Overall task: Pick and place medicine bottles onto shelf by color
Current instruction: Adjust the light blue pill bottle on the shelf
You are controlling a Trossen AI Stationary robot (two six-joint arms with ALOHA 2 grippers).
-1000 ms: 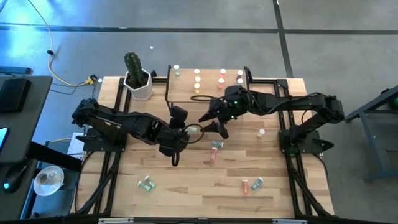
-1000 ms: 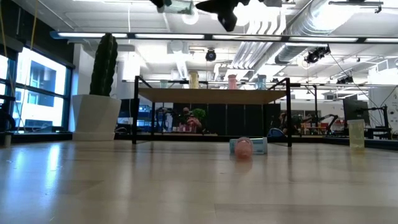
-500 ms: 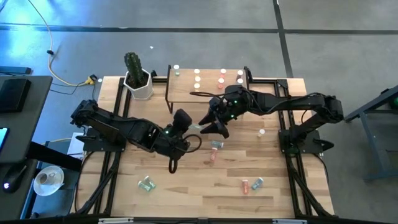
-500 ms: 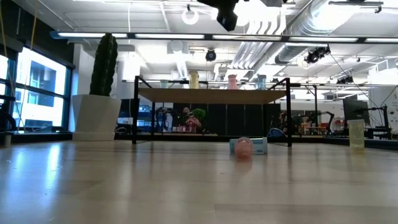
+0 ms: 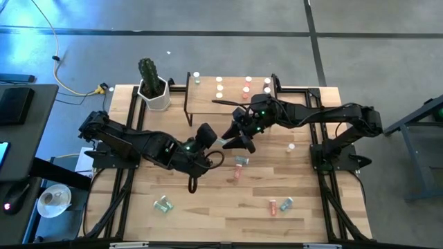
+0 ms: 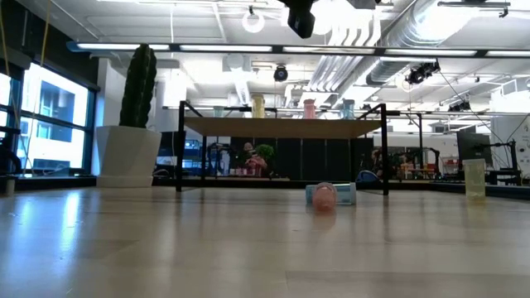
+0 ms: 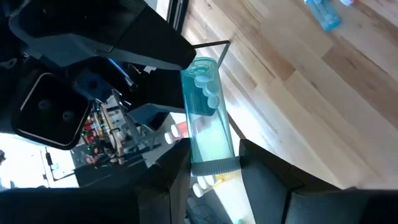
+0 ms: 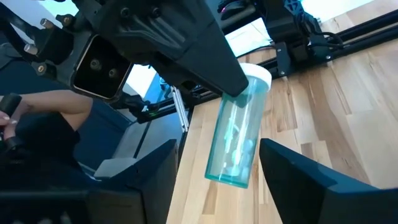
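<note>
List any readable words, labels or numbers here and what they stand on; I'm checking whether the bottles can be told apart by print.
None can be read. The teal bottle held by the left gripper shows no label, and the bottles on the shelf are too small to tell.

I've got a clear teal medicine bottle (image 7: 208, 118) pinched by its cap end, held up mid-table. Several bottles (image 5: 232, 86) stand capped on the pale wood shelf (image 5: 208, 104); others (image 5: 240, 161) lie scattered on the table.
</note>
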